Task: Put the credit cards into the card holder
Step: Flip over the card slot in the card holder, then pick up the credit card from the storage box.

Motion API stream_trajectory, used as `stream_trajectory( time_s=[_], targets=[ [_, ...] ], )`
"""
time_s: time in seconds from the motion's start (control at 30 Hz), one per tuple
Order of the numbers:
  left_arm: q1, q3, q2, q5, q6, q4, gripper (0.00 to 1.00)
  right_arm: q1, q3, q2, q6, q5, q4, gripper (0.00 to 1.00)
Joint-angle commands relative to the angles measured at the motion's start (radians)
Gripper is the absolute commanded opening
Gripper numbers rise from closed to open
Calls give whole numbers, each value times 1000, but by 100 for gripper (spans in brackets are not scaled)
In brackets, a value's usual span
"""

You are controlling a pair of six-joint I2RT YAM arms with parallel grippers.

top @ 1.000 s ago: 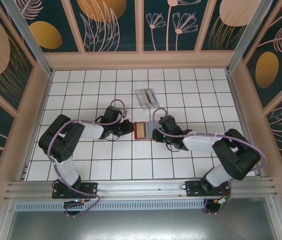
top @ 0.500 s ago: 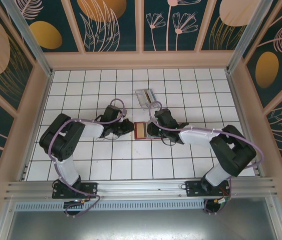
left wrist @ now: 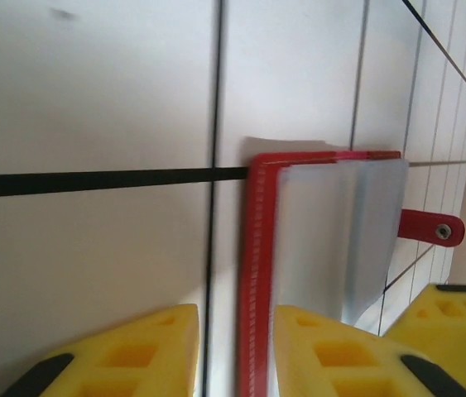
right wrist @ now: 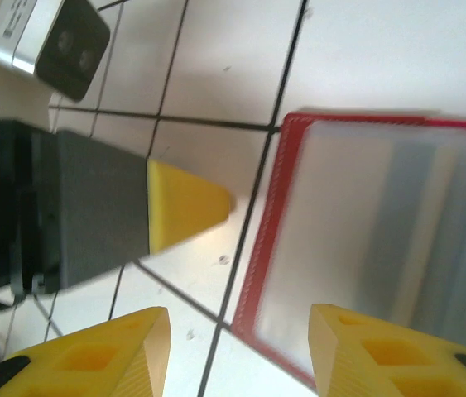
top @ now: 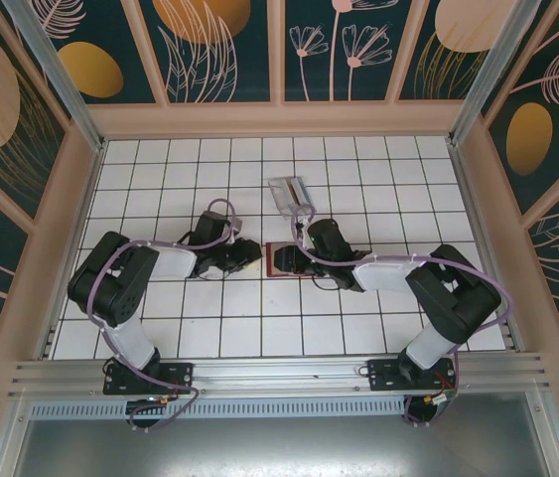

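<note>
Top external view: card holder [top: 277, 260] open, filling apparently not yet done.
Left claw [top: 249, 254] is spread just beside the red holder, which lies open mid-counter [top: 160, 179]; right claw [right wrist: 239, 318] is spread over its corner. Its pockets look unfilled; clear case [top: 291, 193] lies beyond.

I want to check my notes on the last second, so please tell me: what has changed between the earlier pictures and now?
The left hand opened, apparently letting go of the left edge of the card holder, and drew back a little to the left. The right hand opened wider, and its arm shifted slightly leftward. The card holder stayed lying open in its place, and the clear case behind it did not move.
</note>
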State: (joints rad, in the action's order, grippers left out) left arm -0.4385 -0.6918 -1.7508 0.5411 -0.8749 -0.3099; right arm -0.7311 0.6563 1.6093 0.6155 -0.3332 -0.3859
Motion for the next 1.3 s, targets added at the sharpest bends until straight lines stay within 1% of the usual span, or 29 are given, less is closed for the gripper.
stream_trajectory(
  time_s=[0.0, 0.07, 0.13, 0.17, 0.23, 0.27, 0.3, 0.4, 0.47, 0.53, 0.57, 0.67, 0.83, 0.93, 1.1, 1.27],
  targets=[
    [93, 10, 32, -56, 68, 159, 32, -5, -8, -40, -17, -60, -102, 49],
    [133, 18, 101, -89, 108, 198, 32, 3, 45, -96, -79, 16, 7, 51],
    [137, -2, 142, -142, 149, 248, 33, 28, 114, -122, -140, 76, 119, 53],
    [136, -14, 158, -160, 158, 267, 35, 49, 152, -124, -158, 105, 176, 54],
    [137, -36, 173, -168, 167, 285, 38, 89, 218, -124, -184, 153, 256, 54],
    [138, -48, 178, -170, 169, 296, 39, 91, 264, -118, -202, 230, 307, 55],
    [137, -56, 185, -171, 168, 306, 40, 93, 297, -109, -211, 280, 343, 57],
    [137, -56, 219, -197, 157, 304, 42, 120, 452, -32, -197, 382, 467, 60],
    [136, -53, 250, -219, 167, 294, 44, 132, 556, 38, -203, 417, 541, 75],
    [137, -68, 270, -242, 194, 323, 45, 131, 646, 107, -216, 485, 605, 77],
    [138, -77, 279, -256, 210, 345, 46, 133, 679, 138, -229, 500, 626, 77],
    [137, -81, 324, -310, 234, 384, 46, 144, 792, 241, -275, 511, 678, 77],
    [137, -85, 397, -374, 267, 436, 46, 150, 944, 381, -392, 459, 764, 74],
    [137, -45, 444, -394, 270, 415, 46, 157, 1017, 443, -448, 433, 830, 74],
    [136, -2, 468, -400, 276, 408, 46, 164, 1089, 513, -479, 401, 892, 74],
    [138, 6, 475, -405, 297, 415, 46, 164, 1109, 543, -484, 411, 921, 74]
  ],
)
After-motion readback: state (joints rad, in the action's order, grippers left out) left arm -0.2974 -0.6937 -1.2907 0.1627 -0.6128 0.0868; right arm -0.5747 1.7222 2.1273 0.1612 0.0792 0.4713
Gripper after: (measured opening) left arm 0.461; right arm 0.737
